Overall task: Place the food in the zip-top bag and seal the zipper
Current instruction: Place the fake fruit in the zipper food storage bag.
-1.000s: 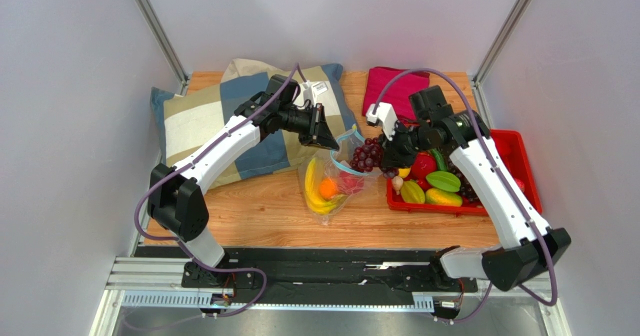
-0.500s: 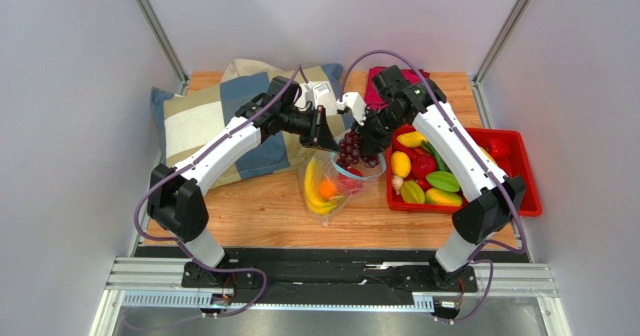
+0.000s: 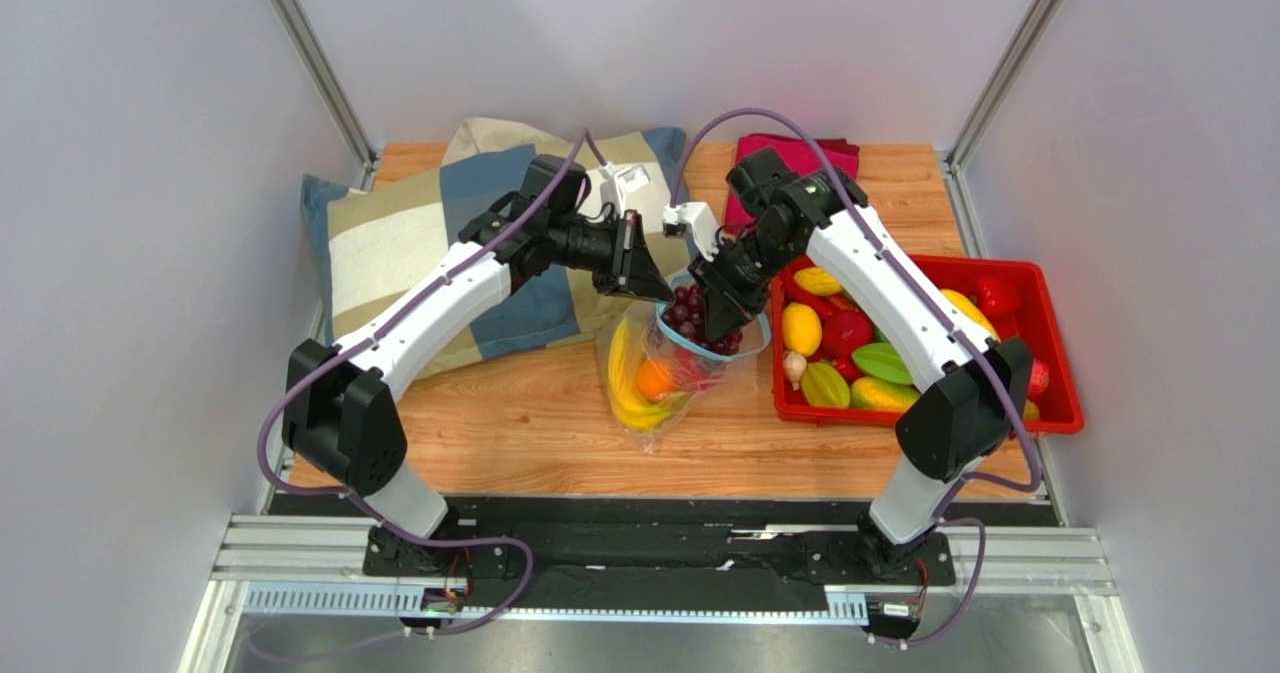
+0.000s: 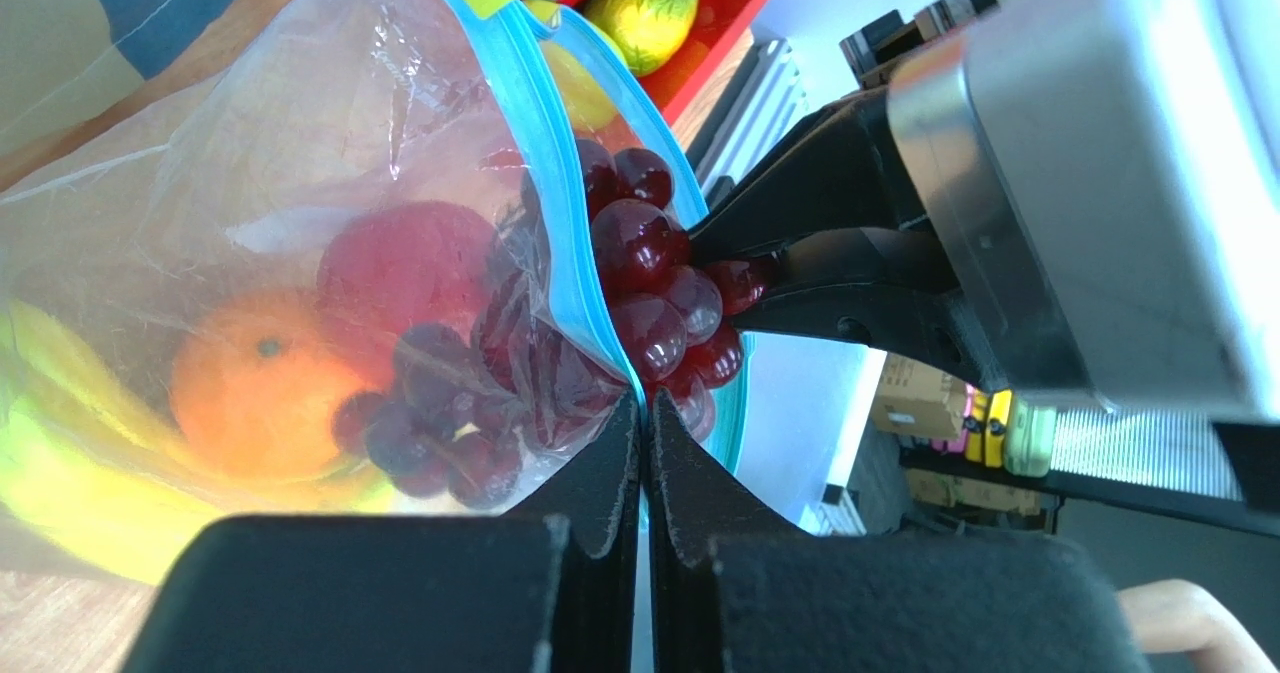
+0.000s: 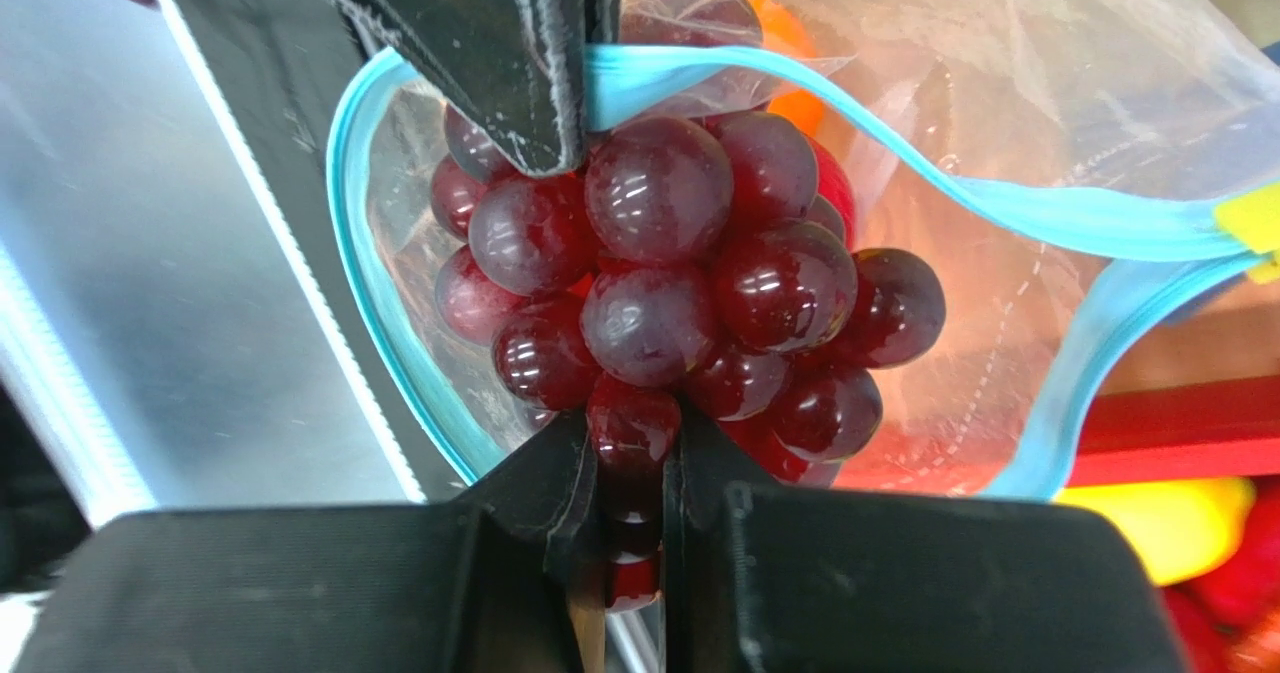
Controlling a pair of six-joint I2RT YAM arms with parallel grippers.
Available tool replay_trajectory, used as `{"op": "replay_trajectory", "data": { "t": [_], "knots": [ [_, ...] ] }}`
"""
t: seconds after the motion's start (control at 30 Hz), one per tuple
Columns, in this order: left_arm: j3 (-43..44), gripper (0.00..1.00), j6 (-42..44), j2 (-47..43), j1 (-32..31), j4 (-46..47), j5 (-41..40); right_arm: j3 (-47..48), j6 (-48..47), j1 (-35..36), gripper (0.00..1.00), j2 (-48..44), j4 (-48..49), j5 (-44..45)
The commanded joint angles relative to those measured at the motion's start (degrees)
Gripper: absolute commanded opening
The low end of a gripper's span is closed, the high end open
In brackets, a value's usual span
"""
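The clear zip-top bag (image 3: 669,373) lies mid-table with its teal-blue zipper (image 5: 1037,211) held open as a loop. My left gripper (image 4: 646,418) is shut on the zipper strip (image 4: 564,178) at the mouth's left rim (image 3: 643,286). My right gripper (image 5: 631,471) is shut on the purple grapes (image 5: 676,283) and holds them in the bag's mouth (image 3: 706,318). Inside the bag are a banana bunch (image 3: 628,381), an orange piece (image 4: 256,388) and a red apple (image 4: 398,261). Some grapes (image 4: 654,291) show above the zipper.
A red tray (image 3: 1052,328) at the right holds green and yellow mangoes (image 3: 887,363) and more toy fruit. A checked pillow (image 3: 391,246) lies at the back left, a magenta cloth (image 3: 789,156) at the back. Metal frame posts flank the table.
My right arm has carried the grapes from beside the tray leftward and lowered them into the open mouth of the bag. My left gripper has kept its hold on the zipper.
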Motion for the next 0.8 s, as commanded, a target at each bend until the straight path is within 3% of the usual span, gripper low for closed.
{"op": "replay_trajectory", "data": {
  "t": [0.0,0.1,0.2,0.23,0.33,0.6,0.77],
  "knots": [
    [-0.5,0.0,0.4,-3.1,-0.1,3.6,2.6,1.0,6.4,0.8,0.07,0.5,4.0,-6.0],
    [-1.1,0.0,0.6,-3.4,0.0,3.9,3.0,0.7,8.6,0.8,0.14,0.7,4.8,-8.2],
    [-1.6,0.0,0.3,-3.6,0.2,4.4,3.6,1.0,11.4,0.8,0.35,1.2,5.2,-10.4],
    [-1.7,0.0,0.2,-3.6,0.3,4.5,3.7,1.3,11.6,0.7,0.48,1.3,4.6,-11.1],
    [-2.1,0.0,-0.1,-3.7,1.0,4.7,3.7,1.7,11.1,-1.0,0.65,-0.5,3.1,-10.8],
    [-2.4,0.0,0.2,-3.9,2.4,4.8,3.7,-6.0,13.5,-14.5,0.63,-8.5,4.1,-10.5],
    [-1.7,0.0,1.0,-3.3,2.4,3.4,3.7,-12.7,13.5,-16.4,0.63,-8.3,6.8,-3.1]
  ]
}}
